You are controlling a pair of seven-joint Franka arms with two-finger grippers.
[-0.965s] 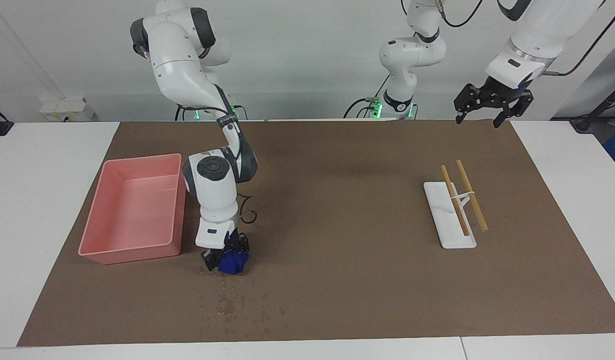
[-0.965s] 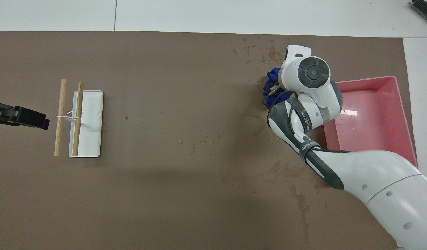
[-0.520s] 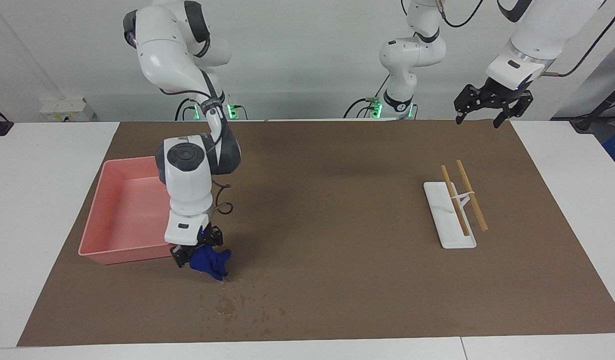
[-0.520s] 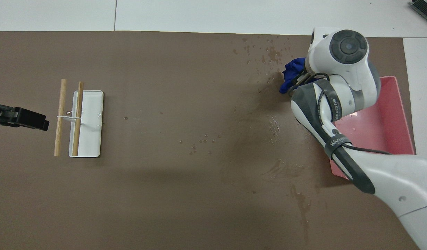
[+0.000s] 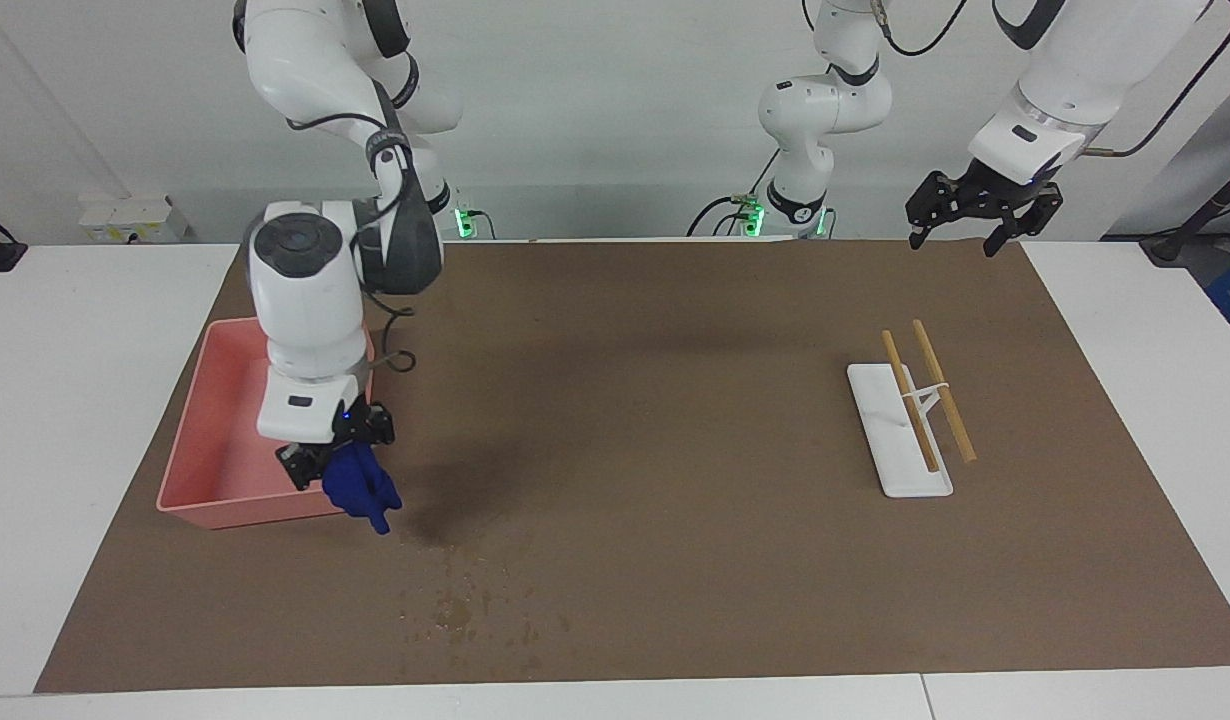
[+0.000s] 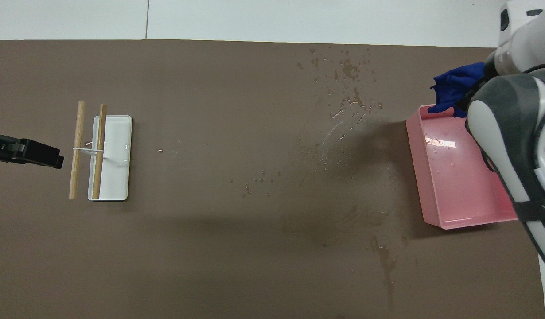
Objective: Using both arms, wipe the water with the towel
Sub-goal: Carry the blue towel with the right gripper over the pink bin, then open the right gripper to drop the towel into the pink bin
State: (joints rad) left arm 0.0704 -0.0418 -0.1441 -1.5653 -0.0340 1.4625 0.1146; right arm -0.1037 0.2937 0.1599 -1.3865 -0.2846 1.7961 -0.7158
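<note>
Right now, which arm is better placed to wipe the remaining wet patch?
Right. The right gripper is shut on the blue towel, raised over the pink tray's corner, right beside the water specks. The left gripper waits open and empty at the mat's other end, above the white rack.

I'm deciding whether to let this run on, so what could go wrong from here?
1. The right end effector holds the towel bunched and hanging over the bin corner; a drop now could land it half on the rim.
2. Water specks are left on the mat, so binning the towel may leave the wipe unfinished.
3. The left end effector waits open over the mat's edge, so a two-arm step may not happen.
</note>
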